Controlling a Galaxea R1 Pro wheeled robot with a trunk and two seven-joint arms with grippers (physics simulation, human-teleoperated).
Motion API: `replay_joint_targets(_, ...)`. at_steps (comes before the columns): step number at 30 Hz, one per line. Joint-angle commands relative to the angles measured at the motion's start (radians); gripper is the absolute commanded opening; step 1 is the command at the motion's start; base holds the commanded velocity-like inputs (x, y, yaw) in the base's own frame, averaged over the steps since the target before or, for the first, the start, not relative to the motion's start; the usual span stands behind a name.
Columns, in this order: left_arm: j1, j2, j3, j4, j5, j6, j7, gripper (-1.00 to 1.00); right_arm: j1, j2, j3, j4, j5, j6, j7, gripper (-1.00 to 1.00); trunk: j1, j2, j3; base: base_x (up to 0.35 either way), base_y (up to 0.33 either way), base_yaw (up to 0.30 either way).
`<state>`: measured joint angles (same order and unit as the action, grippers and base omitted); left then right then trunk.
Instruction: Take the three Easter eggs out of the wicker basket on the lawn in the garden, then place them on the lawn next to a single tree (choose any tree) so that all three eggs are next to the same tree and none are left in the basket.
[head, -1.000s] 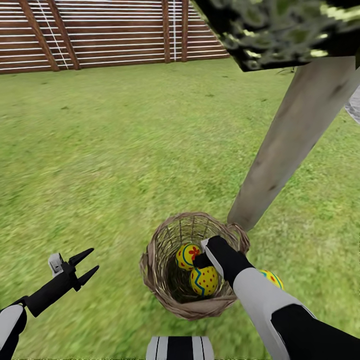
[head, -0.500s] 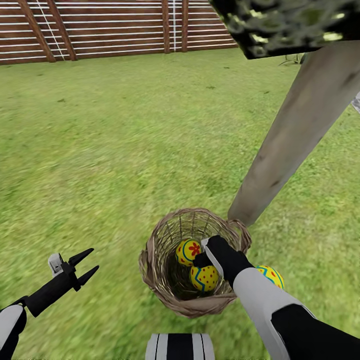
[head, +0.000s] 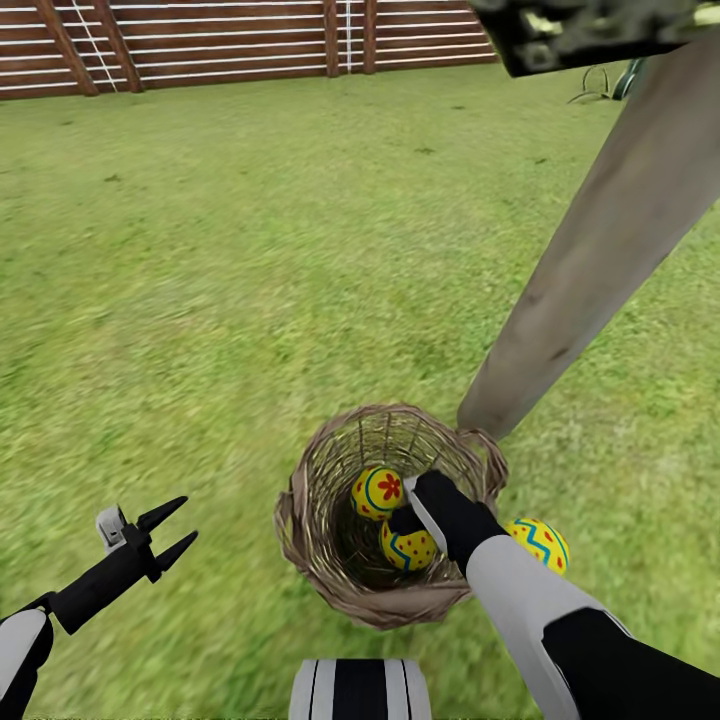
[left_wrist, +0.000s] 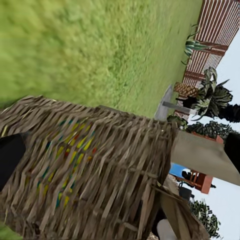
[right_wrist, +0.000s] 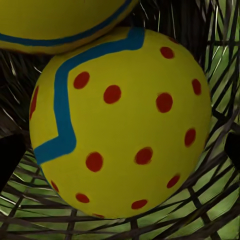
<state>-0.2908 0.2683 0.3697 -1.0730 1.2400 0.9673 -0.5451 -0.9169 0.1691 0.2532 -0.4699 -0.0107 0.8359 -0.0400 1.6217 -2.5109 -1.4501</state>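
The wicker basket (head: 310, 540) stands on the lawn (head: 200, 300) at the foot of the tree's pale trunk (head: 590, 270). Two eggs lie inside it: the flower egg (head: 378, 490) and, below it, the red-dotted egg (head: 405, 550). My right gripper (head: 405, 520) reaches down into the basket, open, with a dark fingertip (right_wrist: 10, 160) on either side of the dotted egg (right_wrist: 125, 130), neither pressed against it. The blue-zigzag egg (head: 545, 542) rests on the grass just right of the basket, near the trunk. My left gripper (head: 172, 530) hovers open over the grass left of the basket (left_wrist: 90, 165).
A brown slatted fence (head: 200, 40) closes the far end of the lawn. Dark mottled leaf panels (head: 580, 30) hang overhead at the upper right. Open grass spreads left and ahead. The robot's base (head: 360, 700) sits just below the basket.
The whole head view has shifted, so the camera moved. My right gripper stays in the basket over the dotted egg, and more of the zigzag egg shows. The left arm holds still.
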Motion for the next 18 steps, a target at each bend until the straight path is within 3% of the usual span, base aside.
replay_joint_targets(1,0.0,0.0,0.001,0.0,-0.002,0.005,-0.004,1.0,0.0,0.0,0.005,-0.001,-0.002,0.005,-0.004,1.0,0.0,-0.001,-0.005,0.0,0.0,0.0)
replay_joint_targets(12,0.0,0.0,0.001,0.001,-0.002,0.005,-0.004,1.0,0.0,0.0,0.005,-0.001,-0.003,0.008,-0.003,1.0,0.005,-0.003,-0.047,0.0,0.0,0.0)
replay_joint_targets(15,-0.001,-0.001,0.001,0.001,-0.002,0.005,-0.004,1.0,0.0,0.0,0.005,-0.001,-0.035,0.009,-0.004,1.0,0.005,-0.003,-0.047,0.0,0.0,0.0)
replay_joint_targets(16,-0.001,-0.001,0.001,0.001,-0.002,0.005,-0.004,1.0,0.0,0.0,0.005,-0.001,-0.041,0.009,-0.004,-1.0,0.005,-0.003,-0.047,0.0,0.0,0.0)
replay_joint_targets(18,-0.001,-0.001,0.003,0.001,-0.002,0.005,-0.004,1.0,0.0,0.0,0.005,-0.001,-0.045,0.009,-0.003,-1.0,0.005,-0.003,-0.047,0.0,0.0,0.0)
